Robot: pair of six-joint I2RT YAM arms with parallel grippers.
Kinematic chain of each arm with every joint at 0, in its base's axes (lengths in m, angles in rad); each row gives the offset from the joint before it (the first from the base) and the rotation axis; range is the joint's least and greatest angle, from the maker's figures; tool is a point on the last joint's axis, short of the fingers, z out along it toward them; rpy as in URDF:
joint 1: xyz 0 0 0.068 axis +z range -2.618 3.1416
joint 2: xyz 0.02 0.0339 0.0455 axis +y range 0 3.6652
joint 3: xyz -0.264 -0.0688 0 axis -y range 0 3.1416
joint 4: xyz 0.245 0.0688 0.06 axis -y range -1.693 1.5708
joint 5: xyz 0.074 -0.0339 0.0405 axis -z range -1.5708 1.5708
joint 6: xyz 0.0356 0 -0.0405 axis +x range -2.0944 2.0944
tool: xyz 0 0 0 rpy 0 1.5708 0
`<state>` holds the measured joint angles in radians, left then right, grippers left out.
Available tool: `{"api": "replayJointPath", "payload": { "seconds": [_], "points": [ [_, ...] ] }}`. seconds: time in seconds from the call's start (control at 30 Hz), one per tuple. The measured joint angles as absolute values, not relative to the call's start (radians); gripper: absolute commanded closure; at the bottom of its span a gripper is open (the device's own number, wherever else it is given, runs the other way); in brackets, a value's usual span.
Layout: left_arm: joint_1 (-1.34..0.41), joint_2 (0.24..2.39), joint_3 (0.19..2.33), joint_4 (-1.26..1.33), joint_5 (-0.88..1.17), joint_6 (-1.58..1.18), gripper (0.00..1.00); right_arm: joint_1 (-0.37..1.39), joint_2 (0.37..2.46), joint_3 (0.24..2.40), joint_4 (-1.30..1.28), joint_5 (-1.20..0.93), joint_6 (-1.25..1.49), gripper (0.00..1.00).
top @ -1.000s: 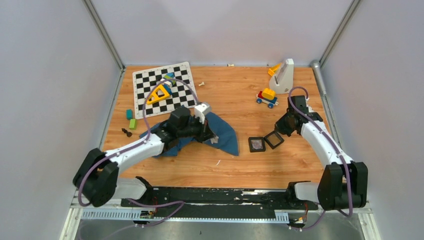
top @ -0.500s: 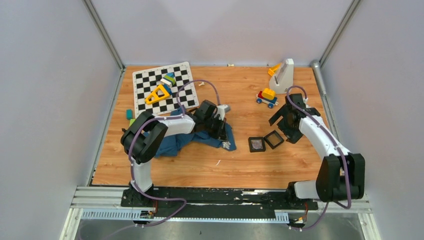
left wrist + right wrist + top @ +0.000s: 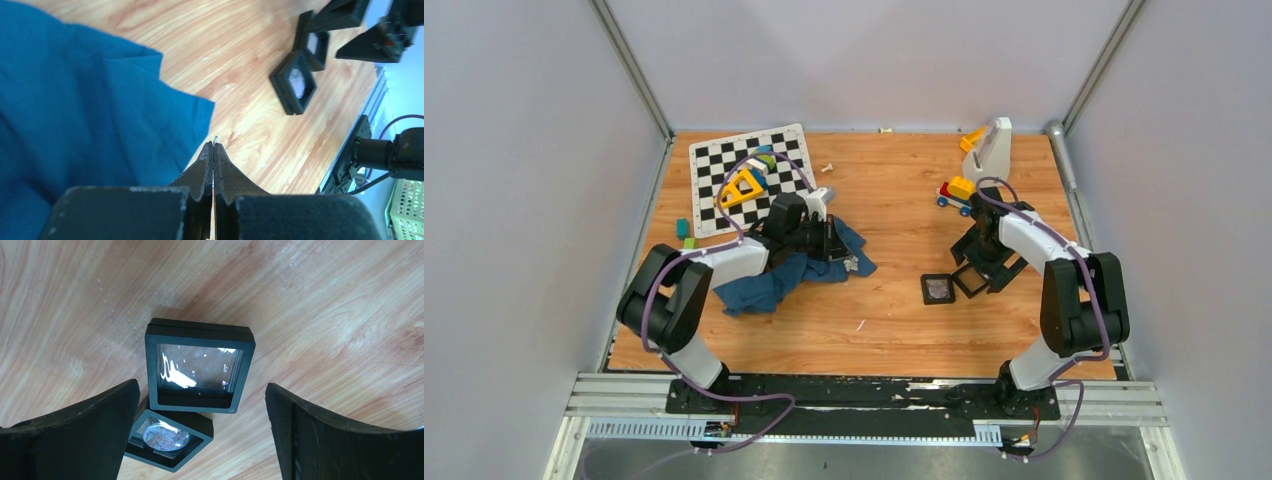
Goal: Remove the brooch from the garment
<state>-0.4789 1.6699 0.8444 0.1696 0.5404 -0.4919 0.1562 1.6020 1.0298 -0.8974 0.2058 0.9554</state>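
Note:
The garment [image 3: 769, 283] is a dark teal-blue cloth bunched on the wood left of centre, and it fills the left of the left wrist view [image 3: 85, 110]. My left gripper [image 3: 839, 252] is over its right corner, jaws pressed shut. A tiny silvery bit, the brooch [image 3: 215, 138], sticks out between the tips and shows as a pale speck [image 3: 851, 263] at the cloth's edge. My right gripper [image 3: 977, 268] stands wide open just above two black square boxes [image 3: 200, 365], nothing between its fingers [image 3: 90, 425].
The lower black box [image 3: 167, 437] holds a round silvery disc. A chequered board [image 3: 724, 165] with a yellow triangle and blocks lies at the back left. A toy car [image 3: 959, 193] and a white stand [image 3: 991, 150] are at the back right. Small green blocks [image 3: 686, 235] lie left.
My left gripper swung out to the right, then back left, and the garment's right corner came with it. My right gripper opened and came down over the black boxes.

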Motion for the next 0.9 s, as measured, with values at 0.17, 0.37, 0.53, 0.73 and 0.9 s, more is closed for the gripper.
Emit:
{"api": "replayJointPath", "payload": {
  "seconds": [0.17, 0.37, 0.53, 0.73, 0.9],
  "points": [
    [-0.48, 1.574, 0.812, 0.228, 0.549, -0.492, 1.0, 0.157, 1.612, 1.03, -0.897, 0.221, 0.978, 0.05],
    [-0.476, 1.563, 0.811, 0.247, 0.549, -0.492, 1.0, 0.157, 1.613, 1.029, -0.886, 0.227, 0.988, 0.05],
    [-0.476, 1.563, 0.81, 0.247, 0.549, -0.491, 1.0, 0.157, 1.617, 1.027, -0.867, 0.226, 0.991, 0.07],
    [-0.476, 1.563, 0.81, 0.252, 0.553, -0.49, 1.0, 0.157, 1.617, 0.992, -0.826, 0.225, 0.994, 0.12],
    [-0.476, 1.563, 0.81, 0.256, 0.56, -0.491, 1.0, 0.157, 1.617, 0.978, -0.807, 0.221, 0.995, 0.19]
  ]
}}
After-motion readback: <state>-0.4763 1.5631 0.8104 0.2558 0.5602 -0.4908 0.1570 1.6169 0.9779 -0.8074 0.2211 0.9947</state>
